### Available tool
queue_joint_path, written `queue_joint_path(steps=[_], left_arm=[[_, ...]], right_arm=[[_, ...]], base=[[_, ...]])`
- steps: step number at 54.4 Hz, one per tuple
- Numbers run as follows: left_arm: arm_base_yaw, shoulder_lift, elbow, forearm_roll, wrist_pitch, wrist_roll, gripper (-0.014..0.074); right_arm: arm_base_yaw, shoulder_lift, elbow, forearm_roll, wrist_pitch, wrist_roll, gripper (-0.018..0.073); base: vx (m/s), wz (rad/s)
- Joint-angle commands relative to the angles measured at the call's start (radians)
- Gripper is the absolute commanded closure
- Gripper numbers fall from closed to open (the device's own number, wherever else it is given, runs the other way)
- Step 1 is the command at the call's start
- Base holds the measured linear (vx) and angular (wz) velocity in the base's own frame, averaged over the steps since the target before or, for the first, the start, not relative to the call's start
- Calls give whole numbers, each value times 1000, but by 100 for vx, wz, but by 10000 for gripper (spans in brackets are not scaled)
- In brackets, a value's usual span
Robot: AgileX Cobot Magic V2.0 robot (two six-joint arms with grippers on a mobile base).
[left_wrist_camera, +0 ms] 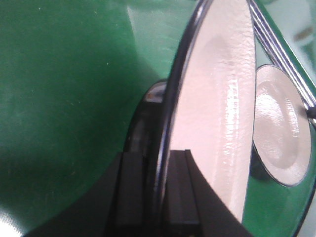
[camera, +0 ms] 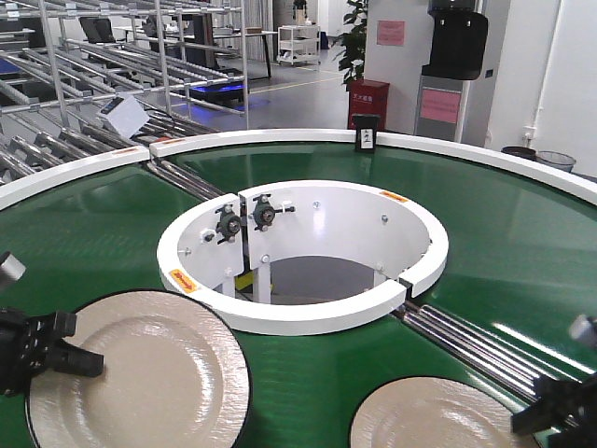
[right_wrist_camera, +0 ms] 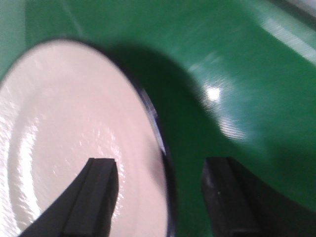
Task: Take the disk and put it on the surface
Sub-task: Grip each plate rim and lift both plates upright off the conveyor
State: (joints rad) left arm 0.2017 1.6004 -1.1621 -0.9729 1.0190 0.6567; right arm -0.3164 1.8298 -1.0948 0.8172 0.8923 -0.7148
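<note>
Left gripper [left_wrist_camera: 155, 197] pinches the rim of left disk [camera: 140, 373], near-left edge of green belt [camera: 93, 215]. Right gripper [right_wrist_camera: 163, 197] is wide, straddling right disk [right_wrist_camera: 74, 123] rim, near-right edge.

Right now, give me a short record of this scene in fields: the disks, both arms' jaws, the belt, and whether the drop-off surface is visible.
disks: two pale plates with dark rims, left disk and right disk
support: left disk held up by the left gripper, right disk on the green belt, which rings a white hub
left gripper: jaws shut on the left disk's rim, one on each face
right gripper: jaws open, straddling the right disk's rim
placing surface: not in view
</note>
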Motion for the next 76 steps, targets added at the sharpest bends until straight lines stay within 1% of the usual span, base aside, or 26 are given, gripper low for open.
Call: queue_joint_path(steps=[1,6,13,18,22,28,31,34,42,48,55,61,65,67,70,73,76], left_arm=[[-4,-52,-24,-116,33,-12,603],[-4,-52,-24,-116,41,-12,603],[-4,-52,-24,-116,40,-12,603],[-4,-52,-24,-116,40,-12,603],[-4,-52,-24,-116,49,-8,603],[-4,-52,-24,-115,65,-8,603],[-4,-52,-24,-115,65,-8,603],[-4,-52,-24,-117,65,-8,603],[-4,-52,-24,-143,57,-10,603],[-4,-52,-24,-168,42,-25,602],[-4,-52,-24,-186,-10,-98,601],[-5,-52,-24,-184,-30,-198,601],[-9,-53,-24,-187,-29,-243,600],[-18,-53,-24,-189,-30,-257,601],[-39,-53,-24,-213,-33,-266,601],[-80,-53,-24,-254,-33,-278,601],[-126,-54,-24,-303,-36,-281,597]], right_arm=[[40,-4,-31,39,29,-28,124],[91,26,-31,49,56,-52,124],[174,46,-31,42,44,-69,127],[208,46,-33,41,32,-49,169],[216,42,-34,42,38,-17,247],[213,30,-34,47,43,40,414],[211,18,-34,48,44,44,505],[211,-3,-34,56,44,42,576],[211,-83,-34,115,36,37,573],[211,-160,-34,197,36,54,571],[211,-248,-34,338,32,182,571],[211,-302,-44,464,25,217,568],[212,-326,-75,538,44,243,567],[217,-330,-102,568,59,257,567],[227,-331,-166,598,78,269,567],[244,-331,-222,593,80,292,567],[263,-328,-286,567,66,340,567]], base=[[0,0],[0,0],[0,0],[0,0],[0,0],[0,0],[0,0],[0,0],[0,0],[0,0],[0,0],[0,0],[0,0],[0,0],[0,0],[0,0],[0,0]])
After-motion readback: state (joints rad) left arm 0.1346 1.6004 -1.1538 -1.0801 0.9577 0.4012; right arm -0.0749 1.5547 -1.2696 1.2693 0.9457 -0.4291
